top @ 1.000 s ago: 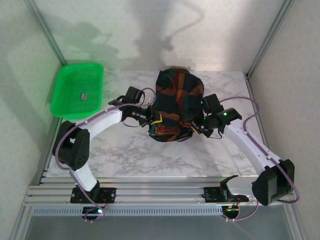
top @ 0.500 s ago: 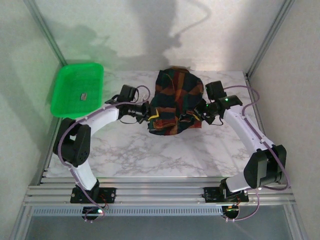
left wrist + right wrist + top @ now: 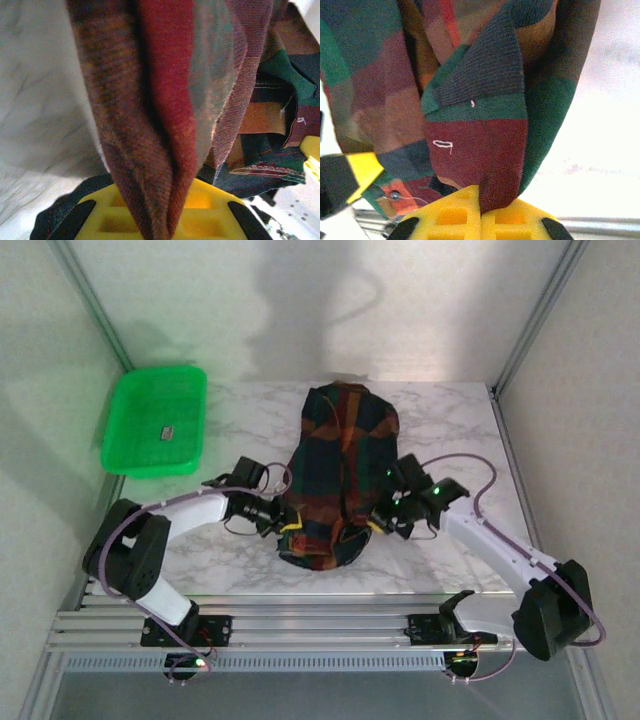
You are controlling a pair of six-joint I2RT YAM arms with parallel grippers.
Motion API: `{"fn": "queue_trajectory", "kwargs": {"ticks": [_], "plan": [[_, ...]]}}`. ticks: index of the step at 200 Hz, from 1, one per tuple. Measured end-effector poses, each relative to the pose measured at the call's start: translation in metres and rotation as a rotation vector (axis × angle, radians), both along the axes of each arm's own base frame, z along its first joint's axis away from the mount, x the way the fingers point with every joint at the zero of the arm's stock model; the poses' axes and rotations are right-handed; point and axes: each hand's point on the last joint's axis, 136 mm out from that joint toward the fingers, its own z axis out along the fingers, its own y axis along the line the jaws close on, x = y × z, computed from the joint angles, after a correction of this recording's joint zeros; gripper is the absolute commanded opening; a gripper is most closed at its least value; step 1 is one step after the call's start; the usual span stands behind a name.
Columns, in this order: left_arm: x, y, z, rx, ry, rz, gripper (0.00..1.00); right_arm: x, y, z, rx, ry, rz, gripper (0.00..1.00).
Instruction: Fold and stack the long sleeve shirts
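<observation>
Plaid shirt (image 3: 338,465) on the marble table (image 3: 450,430); left gripper (image 3: 289,529) and right gripper (image 3: 373,527) both pinched tight on its sides

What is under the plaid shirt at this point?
The marble table shows all round the shirt, so the shirt lies over that. Whether a second shirt or anything else sits beneath cannot be seen, because the cloth covers that patch completely.

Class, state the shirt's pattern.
The shirt is plaid: dark green, red, orange, navy checks; clearest in the right wrist view.
</observation>
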Motion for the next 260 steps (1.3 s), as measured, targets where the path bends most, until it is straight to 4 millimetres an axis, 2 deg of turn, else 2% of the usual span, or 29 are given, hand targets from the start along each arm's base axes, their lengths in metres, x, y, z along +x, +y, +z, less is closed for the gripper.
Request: {"fn": "queue_trajectory", "kwargs": {"ticks": [29,54,64,72,87,101,110,117,126,138,149,164,174,185,206,227,243,260], "plan": [[-0.031,0.009,-0.009,0.043,0.023,-0.035,0.00,-0.044,0.018,-0.019,-0.037,0.055,0.060,0.00],[-0.047,0.019,-0.013,0.072,0.018,-0.042,0.00,-0.055,0.028,-0.019,-0.038,0.053,0.067,0.00],[-0.051,0.022,-0.016,0.084,0.023,-0.041,0.05,-0.053,0.027,-0.020,-0.043,0.052,0.049,0.00],[-0.053,0.024,-0.020,0.094,0.029,-0.039,0.14,-0.052,0.026,-0.020,-0.048,0.051,0.036,0.00],[-0.058,0.029,-0.027,0.117,0.040,-0.037,0.43,-0.053,0.022,-0.023,-0.066,0.055,0.025,0.00],[-0.062,0.035,-0.032,0.150,0.057,-0.028,0.63,-0.055,0.016,-0.028,-0.095,0.067,0.016,0.19],[-0.062,0.038,-0.033,0.172,0.059,-0.017,0.72,-0.058,0.012,-0.032,-0.114,0.077,0.016,0.34],[-0.062,0.041,-0.031,0.192,0.057,-0.008,0.80,-0.060,0.007,-0.035,-0.133,0.087,0.013,0.41],[-0.058,0.044,-0.024,0.214,0.041,-0.001,0.88,-0.062,0.001,-0.038,-0.161,0.093,0.009,0.51],[-0.044,0.048,-0.005,0.248,-0.011,0.027,0.94,-0.062,-0.009,-0.037,-0.199,0.087,0.012,0.60],[-0.020,0.051,0.019,0.269,-0.094,0.068,0.96,-0.060,-0.019,-0.031,-0.235,0.075,0.008,0.64],[0.014,0.057,0.054,0.272,-0.214,0.143,0.96,-0.050,-0.029,-0.011,-0.271,0.030,0.004,0.65],[0.032,0.064,0.066,0.281,-0.261,0.187,0.95,-0.040,-0.030,0.006,-0.278,-0.016,0.011,0.66],[0.045,0.073,0.066,0.304,-0.281,0.224,0.91,-0.029,-0.026,0.025,-0.267,-0.075,0.035,0.65],[0.061,0.084,0.045,0.344,-0.250,0.257,0.78,-0.014,-0.002,0.043,-0.215,-0.148,0.122,0.59],[0.075,0.082,0.027,0.343,-0.236,0.259,0.66,-0.004,0.035,0.029,-0.205,-0.137,0.227,0.51],[0.083,0.076,0.019,0.326,-0.241,0.248,0.64,-0.001,0.065,0.005,-0.201,-0.106,0.296,0.44],[0.090,0.071,0.014,0.307,-0.249,0.243,0.63,-0.002,0.087,-0.021,-0.198,-0.063,0.340,0.44]]}}
